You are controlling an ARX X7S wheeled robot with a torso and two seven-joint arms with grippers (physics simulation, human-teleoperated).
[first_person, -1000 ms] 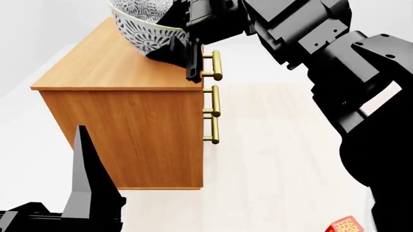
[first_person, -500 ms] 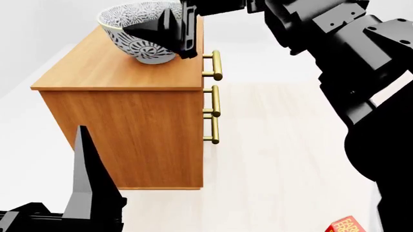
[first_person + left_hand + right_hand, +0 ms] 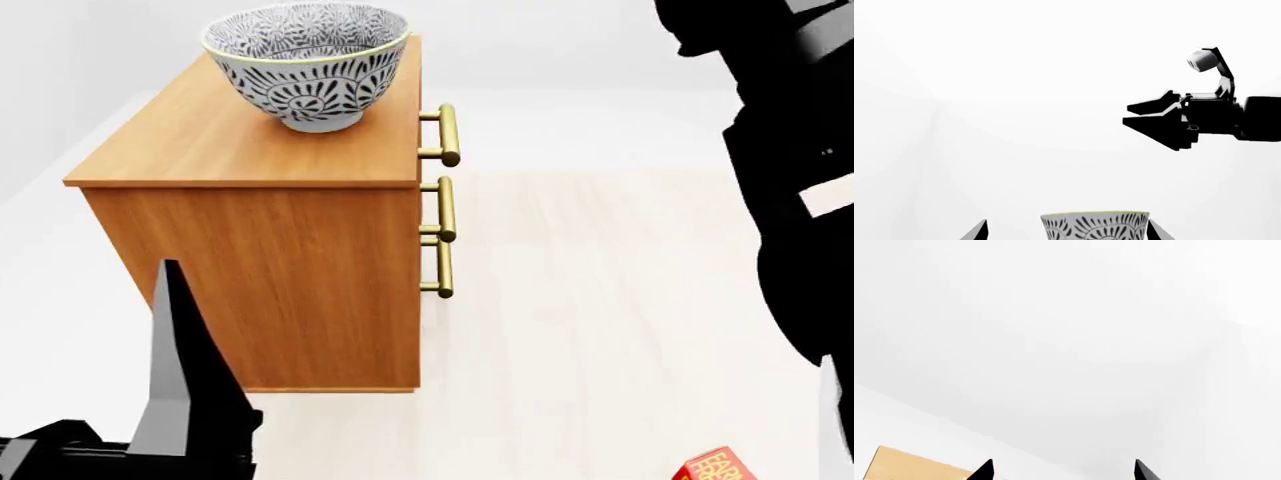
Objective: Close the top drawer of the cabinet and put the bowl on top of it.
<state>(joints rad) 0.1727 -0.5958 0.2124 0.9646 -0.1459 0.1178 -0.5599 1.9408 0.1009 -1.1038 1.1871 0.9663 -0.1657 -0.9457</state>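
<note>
Here the bowl (image 3: 310,62) stands upright on the flat top of the cabinet (image 3: 254,270), about midway between the top's near and far edges and toward the drawer-side edge, with nothing gripping it. The top drawer (image 3: 416,130) sits flush with the two drawers below it, so that the three brass bar handles line up along the cabinet's front edge in the head view. The cabinet rests on the pale floor (image 3: 587,300). The right claw (image 3: 1147,116), seen from the left wrist view, hangs in open air above and to one side of the bowl, well apart from it; its fingers are parted and hold nothing, and only their two dark tips show at the edge of the right wrist view, spread wide. The left claw (image 3: 1066,234) shows as two black tips flanking the bowl's rim in its own view, spread wide and empty; in the head view it lies low, beside the cabinet's near lower corner. A small red box (image 3: 714,466) lies on the floor.
</note>
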